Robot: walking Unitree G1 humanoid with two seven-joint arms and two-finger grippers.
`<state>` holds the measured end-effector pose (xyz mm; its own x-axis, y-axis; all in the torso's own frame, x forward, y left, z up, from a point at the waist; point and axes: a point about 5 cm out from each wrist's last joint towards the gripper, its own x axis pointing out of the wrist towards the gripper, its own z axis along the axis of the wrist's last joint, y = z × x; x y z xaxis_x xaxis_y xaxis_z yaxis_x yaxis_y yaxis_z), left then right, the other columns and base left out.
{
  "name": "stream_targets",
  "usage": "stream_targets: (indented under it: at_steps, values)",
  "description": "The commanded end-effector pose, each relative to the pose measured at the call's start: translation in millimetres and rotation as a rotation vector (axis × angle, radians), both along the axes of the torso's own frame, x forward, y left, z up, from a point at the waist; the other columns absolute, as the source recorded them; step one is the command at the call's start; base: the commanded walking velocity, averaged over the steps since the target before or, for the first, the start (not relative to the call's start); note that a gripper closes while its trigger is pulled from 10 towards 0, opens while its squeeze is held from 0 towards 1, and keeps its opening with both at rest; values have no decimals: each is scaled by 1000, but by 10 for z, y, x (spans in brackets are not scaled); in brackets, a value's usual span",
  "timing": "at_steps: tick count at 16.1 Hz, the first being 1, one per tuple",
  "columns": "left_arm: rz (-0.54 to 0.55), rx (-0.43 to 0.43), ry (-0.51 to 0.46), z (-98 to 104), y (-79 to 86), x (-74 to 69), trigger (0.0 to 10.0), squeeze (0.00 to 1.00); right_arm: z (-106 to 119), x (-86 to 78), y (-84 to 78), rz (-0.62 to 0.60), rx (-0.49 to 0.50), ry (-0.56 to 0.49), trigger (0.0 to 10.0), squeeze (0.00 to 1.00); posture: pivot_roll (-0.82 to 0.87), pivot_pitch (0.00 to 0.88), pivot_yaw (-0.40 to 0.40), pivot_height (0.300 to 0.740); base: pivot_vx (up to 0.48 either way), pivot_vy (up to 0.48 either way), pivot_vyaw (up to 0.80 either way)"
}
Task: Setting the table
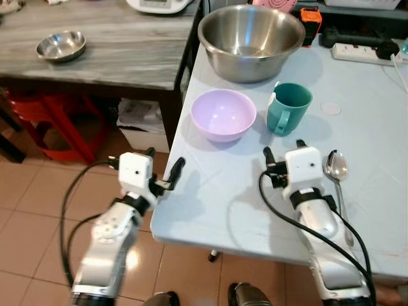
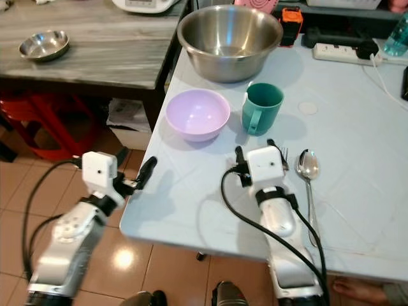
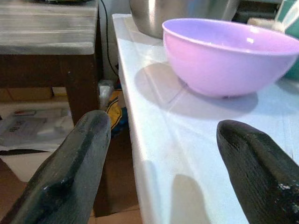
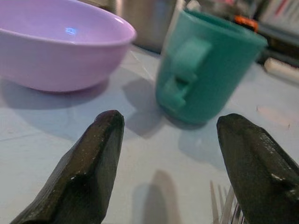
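Observation:
A lilac bowl and a teal mug stand side by side on the pale blue table. Behind them sits a big steel bowl. A spoon lies to the right of my right gripper, which hovers partly open above the table just in front of the mug. Fork tines peek out beside its right finger. My left gripper is open at the table's left edge, pointing toward the lilac bowl. Neither gripper holds anything.
A wooden side table on the left carries a small steel bowl; a red stool stands under it. A white power strip and an orange device lie at the back right. A person's foot shows under the table.

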<state>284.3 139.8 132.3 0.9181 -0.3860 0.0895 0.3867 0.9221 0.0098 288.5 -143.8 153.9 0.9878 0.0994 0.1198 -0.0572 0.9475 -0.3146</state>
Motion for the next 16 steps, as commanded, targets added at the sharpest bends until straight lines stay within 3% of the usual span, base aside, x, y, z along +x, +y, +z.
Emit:
stream_targets:
  at_steps: [1, 7, 8, 10, 14, 16]
  values:
    - [-46, 37, 9, -48, 16, -45, 10000, 0, 29, 6, 98, 39, -9, -20, 10000, 0, -138, 210, 17, 740, 0, 0, 0]
    - [-224, 116, -1, -51, -44, -139, 10000, 0, 64, 45, 257, 153, -66, -11, 10000, 0, -142, 209, 9, 740, 0, 0, 0]
    - [-239, 115, 0, -53, -51, -148, 10000, 0, 40, 58, 255, 145, -76, 31, 10000, 0, -142, 209, 9, 740, 0, 0, 0]
    - [-251, 146, -15, -54, -46, -152, 10000, 0, 61, 79, 317, 279, -81, 73, 10000, 0, -142, 211, 8, 740, 0, 0, 0]
    - [-251, 147, -19, -45, -40, -132, 10000, 0, 271, 274, 359, 366, -186, 49, 10000, 0, -147, 217, 6, 740, 0, 0, 0]
    - [-249, 141, -20, -48, -52, -139, 10000, 0, 346, 285, 397, 392, -200, 32, 10000, 0, -147, 221, 4, 740, 0, 0, 0]
